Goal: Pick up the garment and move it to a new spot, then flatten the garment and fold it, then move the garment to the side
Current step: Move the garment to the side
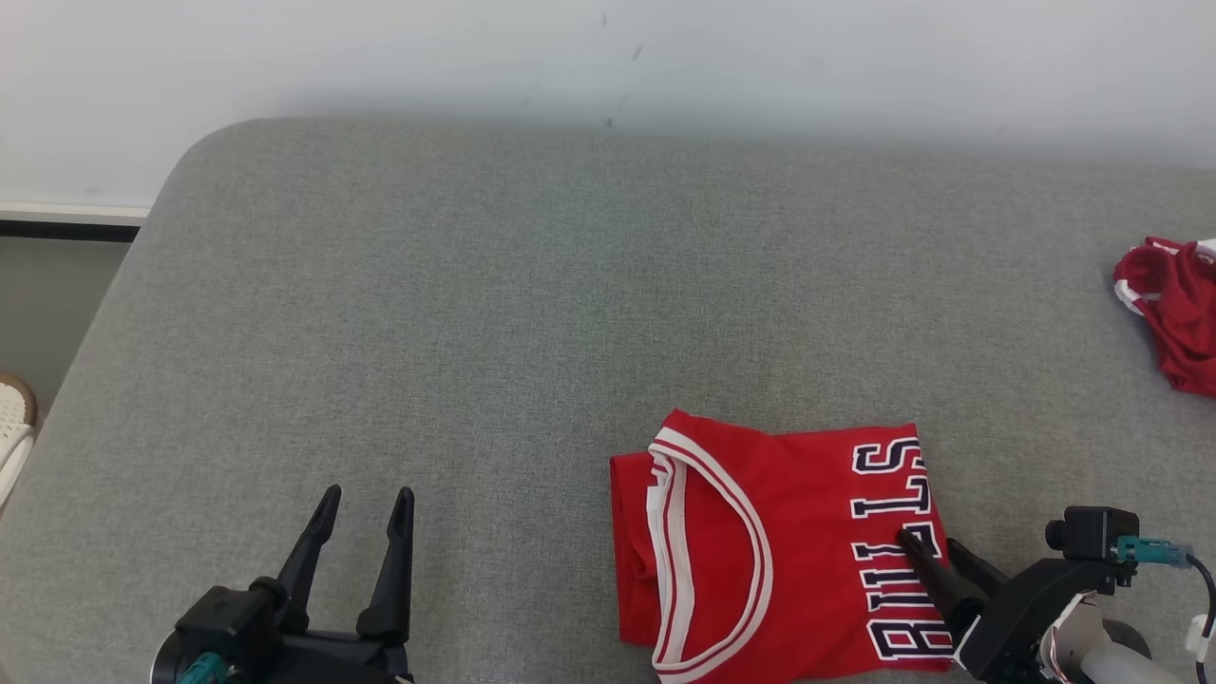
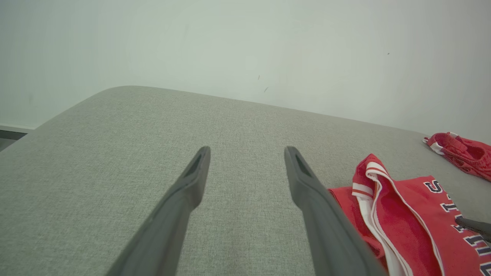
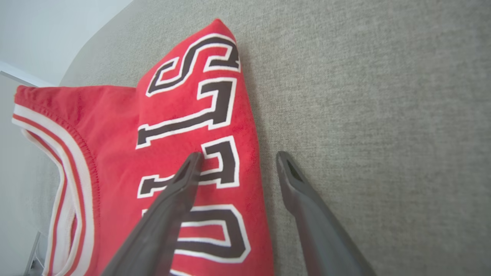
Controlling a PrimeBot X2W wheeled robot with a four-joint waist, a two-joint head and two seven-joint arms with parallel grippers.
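Red — one jersey point(image 1: 807, 518), one bundle point(image 1: 1178, 318)

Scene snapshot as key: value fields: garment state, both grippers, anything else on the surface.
surface: grey padded top
garment: red jersey, folded into a rectangle, lying flat, lettering up
left: left gripper open, over bare grey fabric, apart from the jersey
right: right gripper open, straddling the jersey's lettered edge, one finger over the lettering, the other over grey fabric
other: crumpled red garment at the far right edge

Left end effector point(image 2: 247, 151) spread, folded jersey point(image 2: 414, 214) beside
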